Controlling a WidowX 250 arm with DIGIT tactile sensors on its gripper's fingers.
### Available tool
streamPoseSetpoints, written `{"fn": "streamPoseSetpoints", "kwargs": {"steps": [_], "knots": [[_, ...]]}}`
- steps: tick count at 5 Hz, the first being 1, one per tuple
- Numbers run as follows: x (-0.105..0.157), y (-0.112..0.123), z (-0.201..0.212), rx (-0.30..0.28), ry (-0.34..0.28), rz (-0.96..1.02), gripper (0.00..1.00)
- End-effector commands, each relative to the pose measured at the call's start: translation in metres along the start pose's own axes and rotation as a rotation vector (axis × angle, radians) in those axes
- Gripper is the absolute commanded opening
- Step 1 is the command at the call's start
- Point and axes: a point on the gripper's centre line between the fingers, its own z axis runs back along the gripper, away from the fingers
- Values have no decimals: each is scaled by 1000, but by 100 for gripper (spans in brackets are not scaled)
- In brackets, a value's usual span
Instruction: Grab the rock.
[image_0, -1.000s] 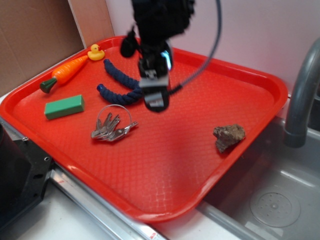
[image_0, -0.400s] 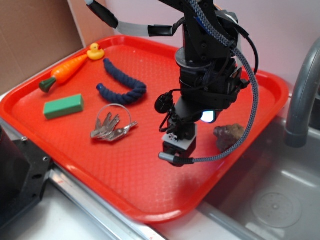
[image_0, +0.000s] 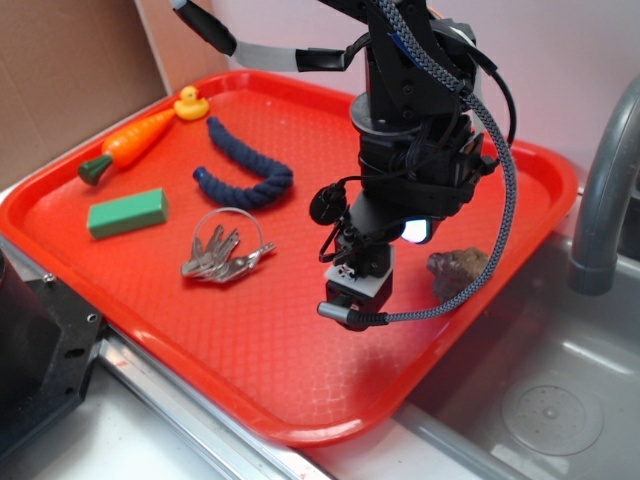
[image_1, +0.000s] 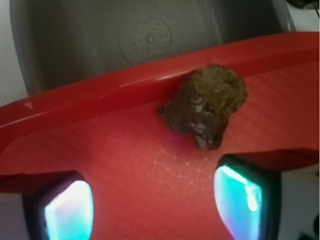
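Wrist view: jaws spread wide, now just beside the rock (image_1: 206, 106), barely shifted

Reaches down from the upper back, black arm (image_0: 410, 110) bent steeply with a braided cable looping off its right side, gripper (image_1: 152, 202) low with jaws spread wide and nothing between them, glowing fingertips (image_1: 67, 210) at the wrist view's lower corners.

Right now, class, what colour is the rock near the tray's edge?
Mottled brown-grey, rough, with olive patches; the rock shows best in the wrist view.
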Motion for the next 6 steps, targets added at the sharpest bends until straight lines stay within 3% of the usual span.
{"fn": "streamPoseSetpoints", "kwargs": {"steps": [1,3,4,6], "knots": [[0,26,3,96,-57,-57,100],[31,39,-11,69,-58,-188,100],[36,27,-17,24,-23,-240,100],[33,9,-16,-3,-11,-226,100]]}}
